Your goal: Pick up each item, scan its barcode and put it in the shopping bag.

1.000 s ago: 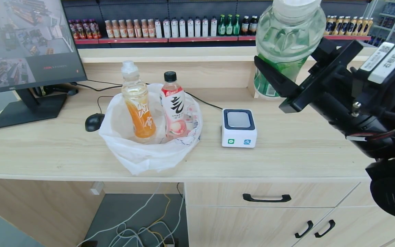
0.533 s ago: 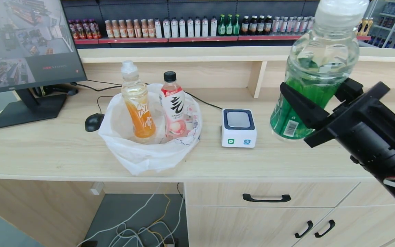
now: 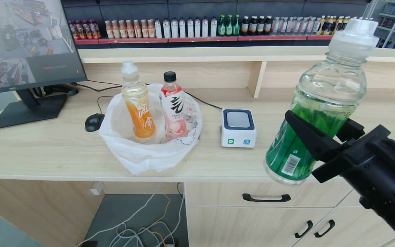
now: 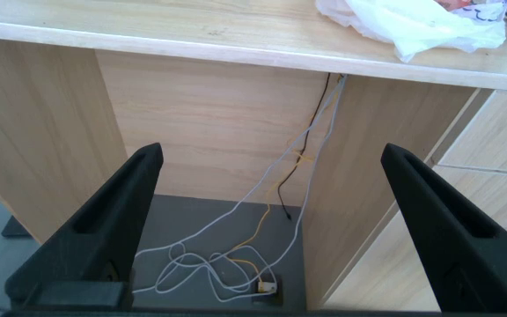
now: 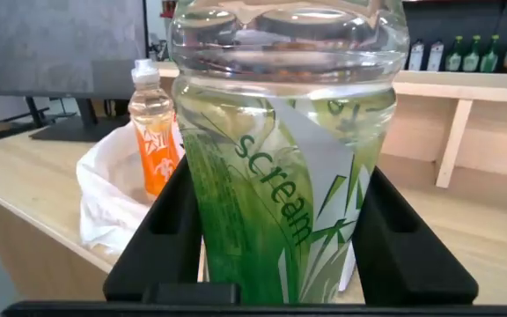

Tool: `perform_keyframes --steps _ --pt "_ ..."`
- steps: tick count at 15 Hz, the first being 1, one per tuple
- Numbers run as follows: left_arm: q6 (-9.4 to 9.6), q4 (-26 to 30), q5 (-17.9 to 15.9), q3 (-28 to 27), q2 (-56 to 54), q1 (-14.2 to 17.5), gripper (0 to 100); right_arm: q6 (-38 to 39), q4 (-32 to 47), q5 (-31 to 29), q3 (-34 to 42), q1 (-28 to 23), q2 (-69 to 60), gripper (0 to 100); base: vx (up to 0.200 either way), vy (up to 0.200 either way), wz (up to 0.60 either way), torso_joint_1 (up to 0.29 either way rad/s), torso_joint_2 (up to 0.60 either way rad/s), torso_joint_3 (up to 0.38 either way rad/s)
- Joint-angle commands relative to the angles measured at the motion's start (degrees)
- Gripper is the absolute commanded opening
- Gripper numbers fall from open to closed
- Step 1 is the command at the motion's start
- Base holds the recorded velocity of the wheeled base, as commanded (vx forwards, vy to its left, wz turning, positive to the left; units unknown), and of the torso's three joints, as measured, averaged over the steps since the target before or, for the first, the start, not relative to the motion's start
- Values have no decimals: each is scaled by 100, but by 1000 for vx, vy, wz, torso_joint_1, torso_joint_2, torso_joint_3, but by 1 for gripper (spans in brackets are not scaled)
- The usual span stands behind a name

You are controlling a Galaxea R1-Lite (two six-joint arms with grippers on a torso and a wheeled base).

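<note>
My right gripper (image 3: 321, 135) is shut on a clear bottle with a green label (image 3: 315, 113), held tilted in the air over the counter's front edge, to the right of the white scanner (image 3: 238, 128). A barcode shows low on the bottle's label. In the right wrist view the green-label bottle (image 5: 289, 167) stands between the black fingers. A white shopping bag (image 3: 149, 140) on the counter holds an orange drink bottle (image 3: 137, 103) and a pink-label bottle (image 3: 173, 103). My left gripper (image 4: 280, 229) is open in front of the counter, higher than its top, with nothing between its fingers.
A monitor (image 3: 22, 44) stands at the counter's (image 3: 46, 151) back left with a black mouse (image 3: 94, 121) beside the bag. Cables run behind the bag and scanner. Drawers with black handles (image 3: 266, 198) sit under the counter. Loose cables (image 4: 236, 255) lie on the floor below.
My right gripper has carried the green-label bottle down and toward the counter's front edge, from high at the back right. The bottle now tilts with its barcode showing. Bag and scanner have not moved.
</note>
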Motion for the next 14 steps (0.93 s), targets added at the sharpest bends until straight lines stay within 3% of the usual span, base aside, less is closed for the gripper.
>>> perform_keyframes --steps 1,14 --pt "4 -1 -4 5 0 -1 100 73 -8 8 52 35 35 0 0 0 0 0 0 0" --pt "-13 -1 4 -4 0 -1 100 275 -8 8 -1 35 -71 0 -15 0 0 0 0 0"
